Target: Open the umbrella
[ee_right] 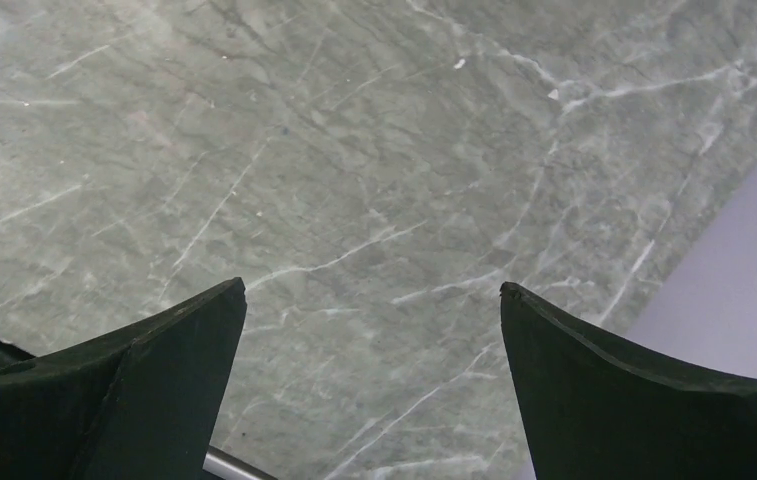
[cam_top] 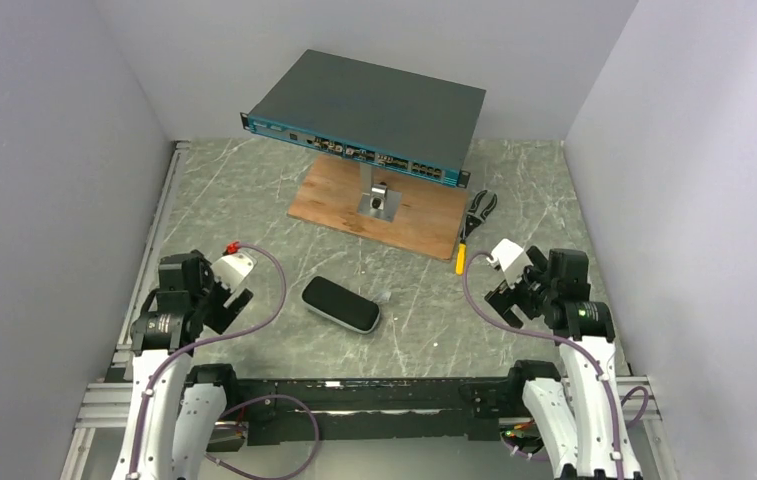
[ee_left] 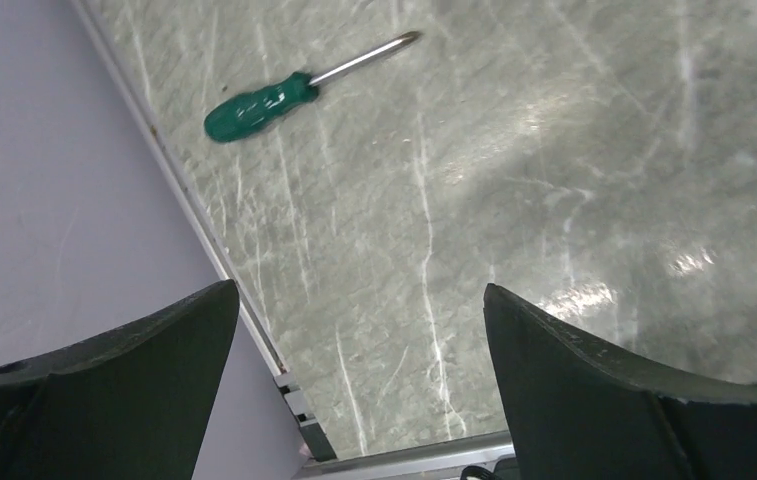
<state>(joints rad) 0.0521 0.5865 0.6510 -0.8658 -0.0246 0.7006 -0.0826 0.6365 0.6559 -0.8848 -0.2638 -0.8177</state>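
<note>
- Left gripper (ee_left: pixel 359 300): arm folded low, jaws wide apart, nothing held.
- Right gripper (ee_right: pixel 372 295): same pose, same state.
- Umbrella (cam_top: pixel 340 304): cased, flat on table (cam_top: pixel 254 200) between the arms.
- Switch box (cam_top: pixel 374 105) markings: too small to read.

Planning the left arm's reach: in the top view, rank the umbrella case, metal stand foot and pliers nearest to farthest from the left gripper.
From the left gripper:
1. umbrella case, to its right, mid-table.
2. metal stand foot, farther back on the wooden board.
3. pliers, beyond the board's right end.
</note>
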